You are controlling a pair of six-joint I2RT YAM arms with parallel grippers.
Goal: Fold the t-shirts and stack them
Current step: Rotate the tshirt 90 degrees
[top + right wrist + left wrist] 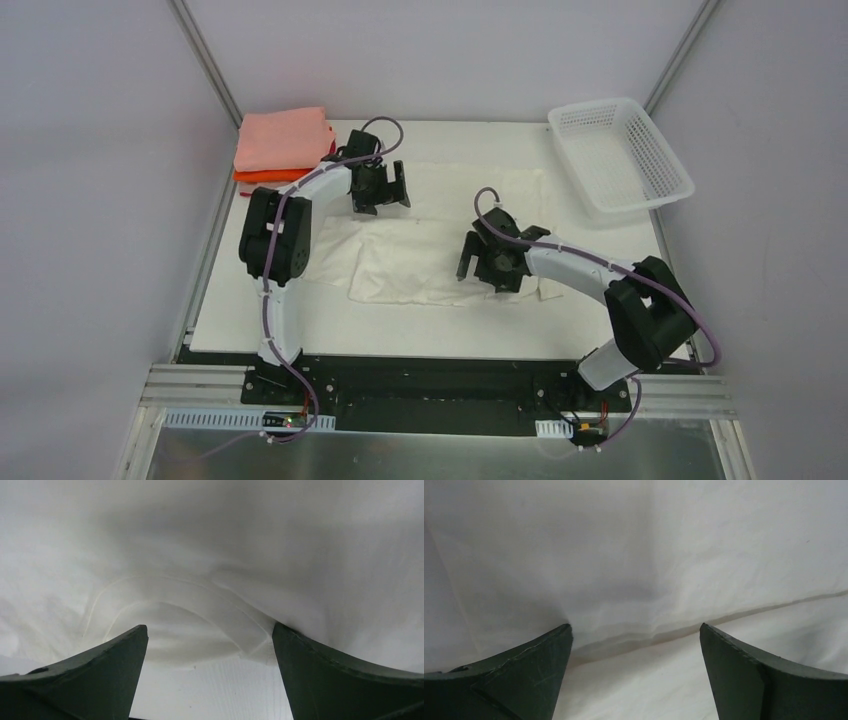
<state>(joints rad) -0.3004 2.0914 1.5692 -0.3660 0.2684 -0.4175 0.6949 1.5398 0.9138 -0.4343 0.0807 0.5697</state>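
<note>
Over the cream-white t-shirt [405, 265], the left claw [384, 195] and right claw [478, 268] — both gaping — hold nothing.

The spread t-shirt [420, 265] is showing plain cream-white against the white worktop [440, 335]. A folded salmon-pink t-shirt [285, 138] is lying over an orange t-shirt [262, 176]. The lattice basket [620, 155] is showing white, patterned with small holes. The left fingers [524, 680] and right fingers [340, 680] are appearing dark grey-green. The left arm [275, 240] and right arm [600, 275] are wearing black and white, with purple cables [384, 121] running along them.
</note>
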